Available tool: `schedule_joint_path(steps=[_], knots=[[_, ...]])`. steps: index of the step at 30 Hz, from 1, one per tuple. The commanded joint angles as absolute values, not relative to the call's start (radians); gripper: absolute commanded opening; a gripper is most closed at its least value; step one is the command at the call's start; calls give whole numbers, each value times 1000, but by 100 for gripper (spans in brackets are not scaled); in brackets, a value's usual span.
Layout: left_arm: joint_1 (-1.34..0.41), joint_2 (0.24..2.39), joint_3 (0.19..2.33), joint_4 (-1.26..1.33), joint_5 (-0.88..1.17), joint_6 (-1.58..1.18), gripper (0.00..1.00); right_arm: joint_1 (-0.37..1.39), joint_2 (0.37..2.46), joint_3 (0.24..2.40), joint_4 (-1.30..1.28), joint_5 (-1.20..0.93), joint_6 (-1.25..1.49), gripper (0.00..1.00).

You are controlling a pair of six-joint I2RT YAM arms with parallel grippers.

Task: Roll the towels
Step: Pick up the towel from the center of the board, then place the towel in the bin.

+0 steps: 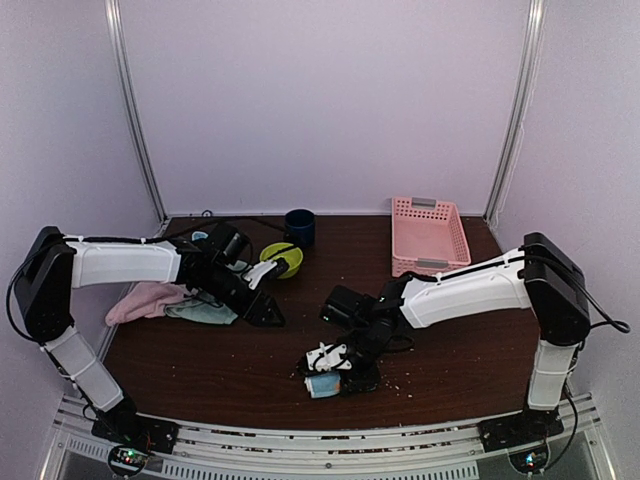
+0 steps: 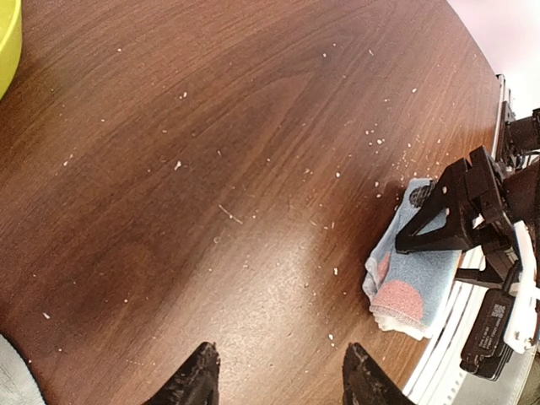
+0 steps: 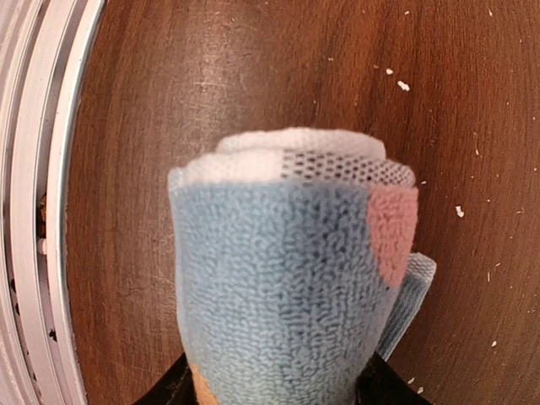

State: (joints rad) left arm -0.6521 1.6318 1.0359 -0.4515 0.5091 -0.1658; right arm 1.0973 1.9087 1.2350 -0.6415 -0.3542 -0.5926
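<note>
Towel roll (image 3: pixel 278 278) at the near edge of the table (image 3: pixel 253 67), right gripper (image 3: pixel 278 388) clamped on it. Left gripper (image 2: pixel 278 371) hangs half open.

Right wrist view: patterned towel (image 3: pixel 278 270) hides most of 2 fingers (image 3: pixel 166 391) of the right gripper (image 1: pixel 335 380). Left wrist view: bowl (image 2: pixel 7 42) cropped at edge.

patched blue towel (image 3: pixel 287 278) rolled, front edge, pink towel (image 1: pixel 145 300) crumpled left

Light blue towel (image 3: pixel 270 287), pink-patched
</note>
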Motion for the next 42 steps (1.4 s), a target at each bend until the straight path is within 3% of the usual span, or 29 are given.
schedule_joint_path(steps=[1,5,11,20,28,42], knots=[[-648,1614,1018,-412,486,-156,52,1108,1985,1180,-695,-274,-540,49],[-649,1620,1011,-399,488,-155,52,1105,1988,1196,-694,-260,-527,25],[-649,1619,1008,-401,477,-146,52,1095,1905,1245,-726,-230,-548,16],[-637,1602,1011,-398,414,-133,51,982,1775,1373,-799,-229,-607,13],[-636,1589,997,-342,373,-110,51,790,1685,1426,-701,-180,-667,10],[-636,1557,955,-268,428,-75,50,349,1842,1634,-448,-132,-957,10]])
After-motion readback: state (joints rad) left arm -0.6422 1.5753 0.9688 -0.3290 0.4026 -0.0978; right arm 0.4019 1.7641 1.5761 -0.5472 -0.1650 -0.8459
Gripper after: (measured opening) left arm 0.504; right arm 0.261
